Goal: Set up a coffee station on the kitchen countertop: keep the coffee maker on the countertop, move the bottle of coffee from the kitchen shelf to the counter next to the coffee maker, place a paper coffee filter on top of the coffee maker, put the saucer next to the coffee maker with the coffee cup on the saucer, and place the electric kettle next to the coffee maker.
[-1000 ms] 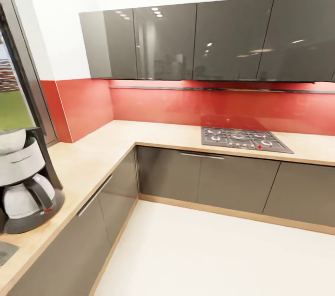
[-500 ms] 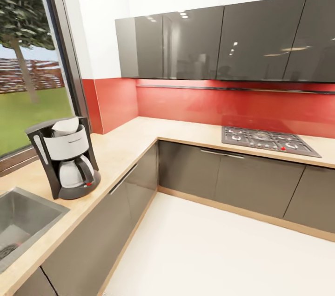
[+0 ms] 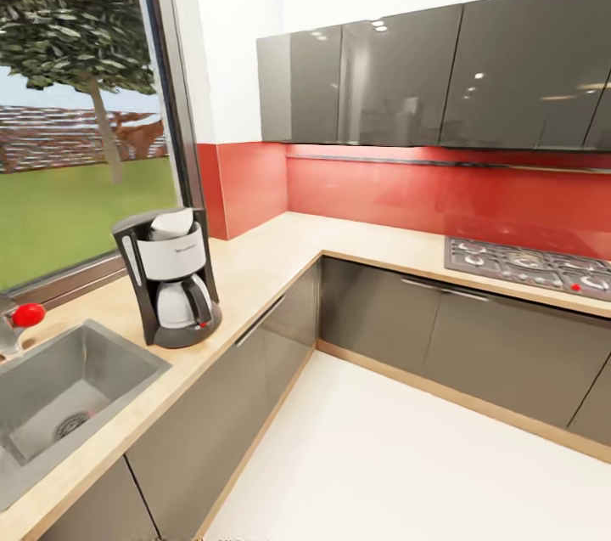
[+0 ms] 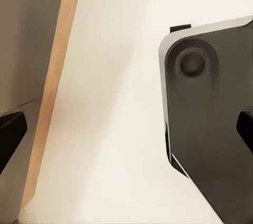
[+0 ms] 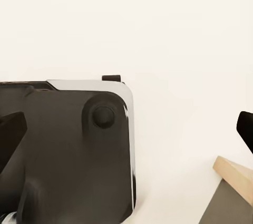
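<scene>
Beside the sink point(image 3: 76, 380), the coffee maker point(image 3: 172, 278) waits on the countertop point(image 3: 255, 265); my fingers hang open and empty, so I should approach squarely.

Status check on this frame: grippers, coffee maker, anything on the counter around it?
Both grippers open, empty, pointed at the floor. Coffee maker upright on countertop, white filter in its top. Sink beside it; no cup, saucer, kettle or coffee bottle seen.

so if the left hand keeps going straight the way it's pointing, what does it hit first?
Most likely the pale floor: the left hand points down at it, fingertips wide apart with nothing between them. The robot's dark base lies to one side and the cabinet's wooden plinth to the other. Depth is unclear.
</scene>
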Motion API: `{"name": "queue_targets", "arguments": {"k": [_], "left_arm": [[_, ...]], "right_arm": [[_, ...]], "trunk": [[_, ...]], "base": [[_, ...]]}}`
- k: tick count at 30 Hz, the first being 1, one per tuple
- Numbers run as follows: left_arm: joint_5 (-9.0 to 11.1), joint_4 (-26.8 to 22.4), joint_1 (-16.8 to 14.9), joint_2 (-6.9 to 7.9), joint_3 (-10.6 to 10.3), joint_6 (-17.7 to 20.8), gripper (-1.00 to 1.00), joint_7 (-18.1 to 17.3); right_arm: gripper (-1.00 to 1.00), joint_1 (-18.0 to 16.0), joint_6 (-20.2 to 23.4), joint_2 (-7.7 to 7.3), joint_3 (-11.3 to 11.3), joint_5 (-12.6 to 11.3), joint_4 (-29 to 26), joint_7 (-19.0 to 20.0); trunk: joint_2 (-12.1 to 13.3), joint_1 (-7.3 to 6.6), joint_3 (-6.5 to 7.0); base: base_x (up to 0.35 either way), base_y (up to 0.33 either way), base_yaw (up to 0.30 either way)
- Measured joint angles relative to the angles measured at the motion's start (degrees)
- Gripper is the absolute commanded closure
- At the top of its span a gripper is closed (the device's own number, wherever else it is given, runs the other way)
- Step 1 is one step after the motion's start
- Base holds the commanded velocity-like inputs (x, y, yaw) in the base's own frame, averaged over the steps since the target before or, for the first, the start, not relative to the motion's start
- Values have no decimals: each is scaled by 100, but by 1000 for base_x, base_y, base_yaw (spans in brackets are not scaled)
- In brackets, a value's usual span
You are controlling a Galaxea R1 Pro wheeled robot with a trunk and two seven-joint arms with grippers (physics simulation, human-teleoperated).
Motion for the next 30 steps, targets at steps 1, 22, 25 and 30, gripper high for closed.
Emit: {"name": "queue_targets", "arguments": {"k": [1, 22, 25, 30], "left_arm": [[0, 0, 0, 1, 0, -2, -100, -1], [422, 0, 297, 158, 10, -4, -100, 91], [440, 2, 308, 181, 10, -10, -100, 91], [448, -1, 328, 195, 9, -18, -100, 92]], "right_arm": [[-100, 0, 0, 0, 0, 1, 0, 0], [-100, 0, 16, 0, 26, 4, 27, 41], [-100, 0, 14, 0, 29, 6, 27, 41], [-100, 0, 14, 0, 29, 9, 26, 41]], "trunk": [[0, 0, 0], [1, 3, -13], [1, 3, -27], [1, 3, -54]], "base": [[-20, 0, 281], [-294, 107, 279], [-293, 211, 263], [-293, 212, 247]]}}
